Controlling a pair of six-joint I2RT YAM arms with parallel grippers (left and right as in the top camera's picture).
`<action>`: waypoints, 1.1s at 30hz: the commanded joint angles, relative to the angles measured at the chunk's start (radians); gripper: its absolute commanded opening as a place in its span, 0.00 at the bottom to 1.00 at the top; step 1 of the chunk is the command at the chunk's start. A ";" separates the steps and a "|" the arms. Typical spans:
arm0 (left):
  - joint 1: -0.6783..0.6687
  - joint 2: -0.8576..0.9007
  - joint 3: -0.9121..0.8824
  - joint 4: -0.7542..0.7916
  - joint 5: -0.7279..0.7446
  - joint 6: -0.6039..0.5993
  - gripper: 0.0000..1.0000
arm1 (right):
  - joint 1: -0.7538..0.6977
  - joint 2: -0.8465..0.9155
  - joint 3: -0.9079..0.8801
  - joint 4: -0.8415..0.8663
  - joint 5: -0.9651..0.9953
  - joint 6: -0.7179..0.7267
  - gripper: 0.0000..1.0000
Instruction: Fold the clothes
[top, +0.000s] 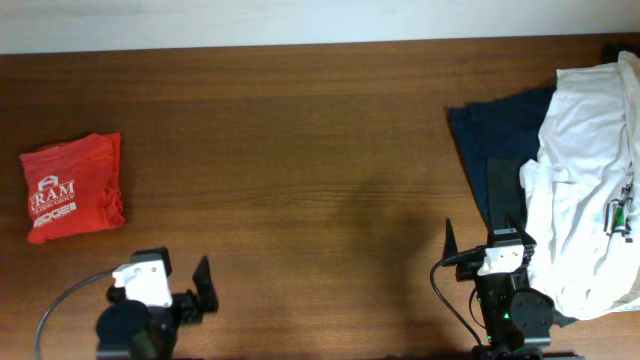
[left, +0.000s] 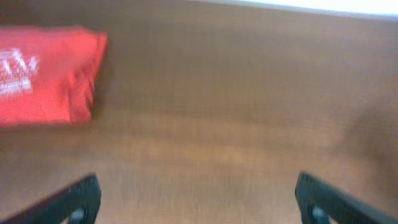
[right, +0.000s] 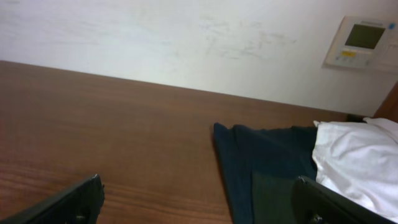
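The clothes, an orange-red T-shirt (top: 73, 187) with white lettering, lie folded into a compact bundle at the table's left side. In the left wrist view the T-shirt (left: 46, 74) is at the upper left, ahead and to the left of my fingers. My left gripper (top: 178, 272) is near the front edge, to the right of the shirt and apart from it. It is open (left: 198, 186) over bare wood. My right gripper (top: 480, 235) is at the front right, open (right: 199, 186), holding nothing, its right finger over the edge of a dark cloth.
A dark navy garment (top: 495, 150) lies at the right, partly under a crumpled white garment (top: 585, 170) that reaches the table's right edge. Both show in the right wrist view, navy garment (right: 261, 155) and white garment (right: 360, 155). A wall panel (right: 360, 40) hangs behind the table.
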 joint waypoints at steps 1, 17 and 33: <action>0.005 -0.136 -0.262 0.301 -0.013 0.016 0.99 | 0.008 -0.008 -0.005 -0.008 0.013 -0.003 0.99; 0.004 -0.240 -0.591 0.788 0.047 0.017 0.99 | 0.008 -0.008 -0.005 -0.008 0.013 -0.003 0.99; 0.004 -0.240 -0.591 0.788 0.047 0.017 0.99 | 0.008 -0.008 -0.005 -0.008 0.013 -0.003 0.99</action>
